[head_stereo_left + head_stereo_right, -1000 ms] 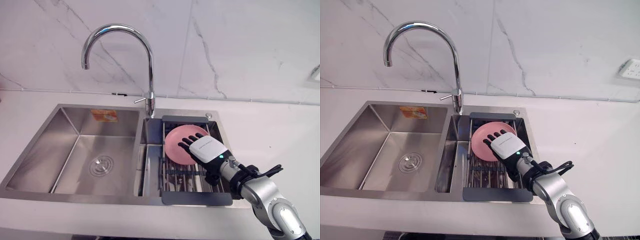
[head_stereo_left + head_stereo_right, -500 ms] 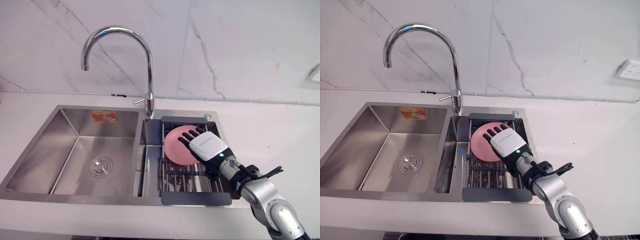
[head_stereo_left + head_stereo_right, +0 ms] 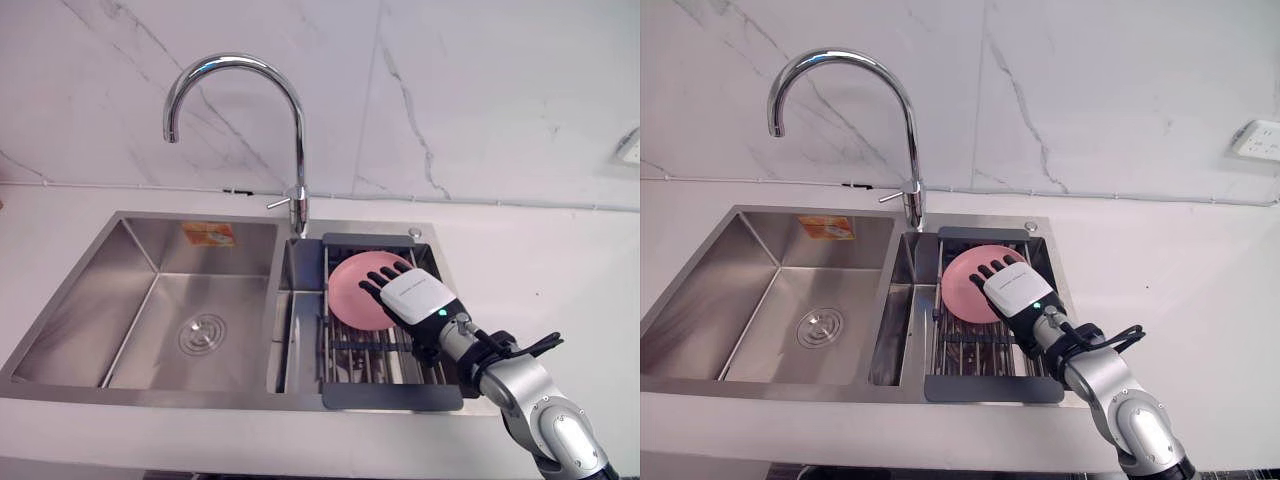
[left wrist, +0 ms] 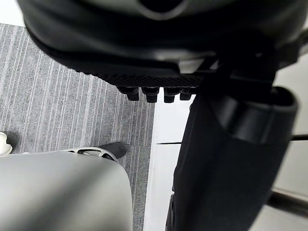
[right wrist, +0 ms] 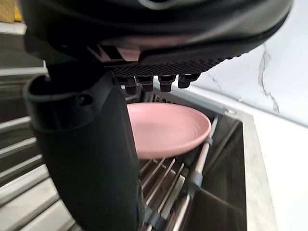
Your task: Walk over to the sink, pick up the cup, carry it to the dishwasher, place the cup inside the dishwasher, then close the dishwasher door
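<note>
Cup was the task's word, but the one liftable thing at the sink was a shallow pink dish [image 3: 347,290], more plate than cup. It sat somewhat tilted in the dark drying rack [image 3: 392,397] over the right basin.

From the left: the left hand [image 4: 159,53] hung low beside the robot over grey carpeted floor [image 4: 72,106], its fingers [image 4: 154,93] loose and holding nothing. The sink [image 3: 70,300] had its big left basin bare down to the drain, and the curved tap [image 3: 297,130] stood at the back by the divider between the basins. Right of that came the rack with the dish. The right hand [image 3: 415,297] hovered over the dish's right side, fingers [image 3: 378,284] straight and spread, pointing toward the wall. They were not curled round the rim, and whether they touched the dish could not be told. Further right the white table [image 3: 540,260] ran on toward a wall socket [image 3: 1262,136].

As a judgement of progress, the walk to the sink looked done, since the robot stood right at it, and the pick-up was only at the reach — no grasp had been made. Everything else was left: closing the fingers on the dish, lifting it, carrying it to the dishwasher, setting it inside and shutting the door.
</note>
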You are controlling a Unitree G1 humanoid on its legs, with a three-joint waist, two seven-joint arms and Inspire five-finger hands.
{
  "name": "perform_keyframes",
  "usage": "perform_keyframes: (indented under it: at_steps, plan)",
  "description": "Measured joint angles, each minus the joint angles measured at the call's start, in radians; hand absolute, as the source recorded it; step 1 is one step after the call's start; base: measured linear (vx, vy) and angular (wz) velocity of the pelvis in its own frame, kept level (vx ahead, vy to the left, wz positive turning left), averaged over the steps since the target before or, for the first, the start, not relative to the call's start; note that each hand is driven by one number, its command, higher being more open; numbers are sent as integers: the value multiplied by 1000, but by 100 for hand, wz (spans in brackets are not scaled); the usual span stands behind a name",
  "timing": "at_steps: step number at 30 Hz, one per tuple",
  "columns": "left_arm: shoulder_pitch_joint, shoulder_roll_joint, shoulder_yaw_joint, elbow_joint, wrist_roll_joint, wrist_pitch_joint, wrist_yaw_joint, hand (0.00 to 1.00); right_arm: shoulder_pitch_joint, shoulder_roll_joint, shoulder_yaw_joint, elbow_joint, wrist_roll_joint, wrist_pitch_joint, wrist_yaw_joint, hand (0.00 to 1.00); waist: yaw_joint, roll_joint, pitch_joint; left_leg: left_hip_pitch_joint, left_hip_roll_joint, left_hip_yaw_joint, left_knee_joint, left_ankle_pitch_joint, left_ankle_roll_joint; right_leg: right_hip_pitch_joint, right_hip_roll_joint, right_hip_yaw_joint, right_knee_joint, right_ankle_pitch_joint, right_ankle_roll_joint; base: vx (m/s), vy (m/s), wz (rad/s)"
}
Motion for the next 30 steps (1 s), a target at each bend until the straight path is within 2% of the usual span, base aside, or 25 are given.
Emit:
perform_keyframes:
  at_steps: [12, 18, 19, 24, 30]
  plan:
    - [-4, -2, 1, 31, 0, -7, 17, 100, 0, 6, 20, 66, -39, 5, -7, 100, 3, 2, -22, 4, 0, -8, 1, 0, 0, 14, 2, -5, -13, 5, 1, -8, 2, 1]
    - [-3, -3, 7, 31, 0, -9, 18, 100, 0, 7, 20, 66, -40, 5, -68, 100, 4, 2, -22, 4, 0, -9, -2, 0, 0, 16, 2, -5, -13, 5, 1, -31, 8, 0]
    - [-3, -3, 7, 31, 0, -10, 19, 100, 0, 7, 20, 66, -40, 4, -75, 0, 4, 2, -22, 4, 0, -9, -2, 0, 0, 16, 2, -5, -13, 5, 1, 0, 0, 0]
    - [-1, -7, 8, 30, 1, -27, 39, 100, -1, 22, 19, 66, -42, -7, -138, 0, 4, 2, -22, 4, 0, -9, -1, 0, 0, 16, 3, -5, -13, 5, 1, 0, 0, 0]
    - [0, -14, 24, 30, 1, -27, 38, 100, -2, 27, 19, 66, -47, -31, -164, 0, 6, 2, -22, 4, 0, -9, 0, 0, 0, 16, 3, -4, -13, 5, 1, 0, 0, 0]
